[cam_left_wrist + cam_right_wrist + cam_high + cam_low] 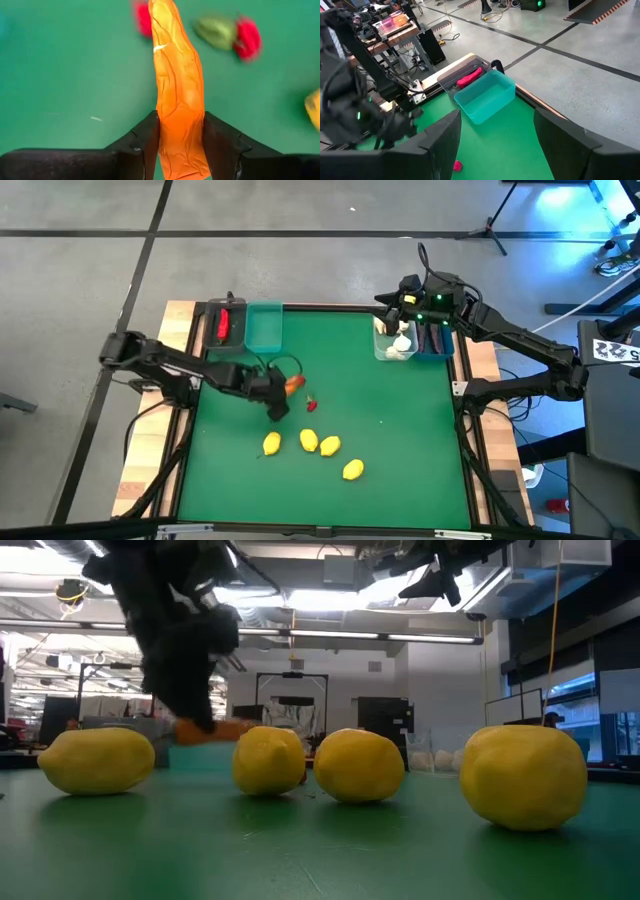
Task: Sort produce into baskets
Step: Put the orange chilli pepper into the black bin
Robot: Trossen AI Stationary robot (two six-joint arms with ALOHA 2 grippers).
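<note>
An orange carrot (179, 80) sits between the fingers of my left gripper (281, 397), which is shut on it over the middle of the green mat; it also shows in the high view (293, 384) and the low view (212, 729). Small red berries (311, 404) lie just beside it on the mat. Several yellow lemons (308, 441) rest on the mat nearer the front. My right gripper (496, 150) hangs open and empty above the clear basket (394, 343) holding white garlic. Beside it stands the blue basket (434, 340). The teal basket (265, 326) and the dark basket (224, 326) with a red pepper stand at the far left. My left gripper pinches the carrot's two long sides (181, 135) between its two fingers (142, 142), at the wider part of the carrot. The fingers slant down from the table's left, and the carrot sticks out nearly level across their line. In the low view the carrot hangs clear of the mat.
The mat's wooden border (178, 315) frames the table. Open green mat (400, 430) lies right of the lemons. In the low view the lemons (360, 765) stand in a row close to the camera.
</note>
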